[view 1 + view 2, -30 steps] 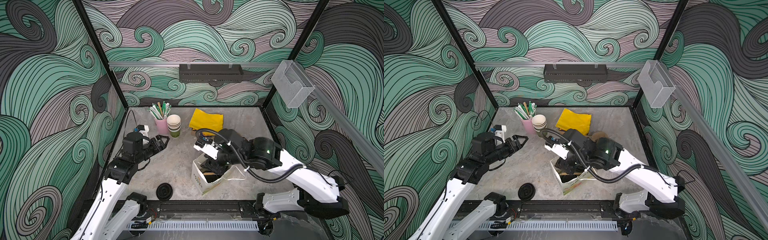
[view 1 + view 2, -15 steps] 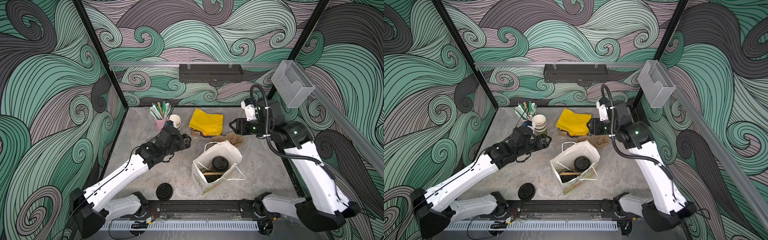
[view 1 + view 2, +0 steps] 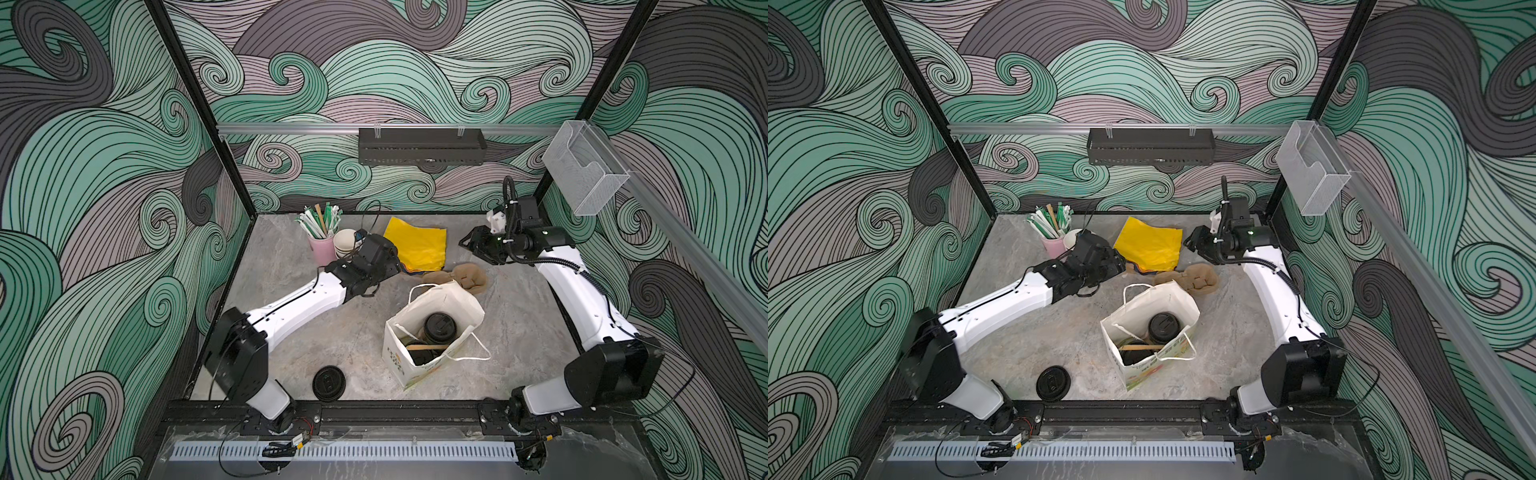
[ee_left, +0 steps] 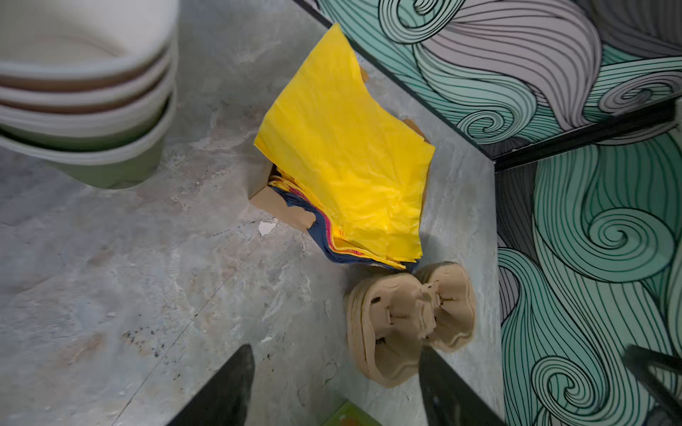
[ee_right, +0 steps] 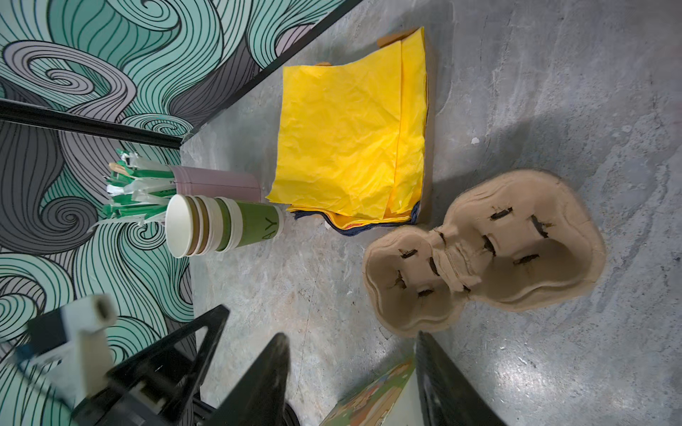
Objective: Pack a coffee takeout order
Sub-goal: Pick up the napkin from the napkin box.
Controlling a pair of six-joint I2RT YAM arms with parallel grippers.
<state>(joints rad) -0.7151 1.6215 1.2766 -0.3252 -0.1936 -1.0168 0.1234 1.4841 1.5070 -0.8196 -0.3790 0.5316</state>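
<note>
In both top views the left gripper [image 3: 392, 266] hovers at one edge of the yellow napkins [image 3: 417, 247], just beside the stacked paper cups [image 3: 345, 243] and the pink cup [image 3: 322, 249] of straws. The right gripper [image 3: 467, 243] hovers at the napkins' opposite edge, near the brown cup carrier [image 3: 465, 276]. The white bag [image 3: 449, 299] stands open mid-counter with a lidded cup [image 3: 439, 328] inside, and a loose lid [image 3: 329, 383] lies on the counter [image 3: 291, 332] by the front rail. Left wrist: jaws apart, nothing between them, napkins [image 4: 350, 158] straight ahead, carrier [image 4: 406, 321] nearer, cups [image 4: 85, 92] off to the side. Right wrist: jaws apart and empty too, looking over carrier [image 5: 479, 254], napkins [image 5: 350, 140] and cups [image 5: 221, 228]. The step looks like fetching a napkin, probably with the left gripper, which is closest. Best to come in low at the loose crinkled corner of the top yellow sheet and pinch only that sheet, since darker sheets and cardboard lie under it. Peel it up slowly so the pile stays put. Keep the wrist clear of the cups, which look easy to tip. Drop the napkin into the bag beside the lidded cup without pushing on the bag wall.
</note>
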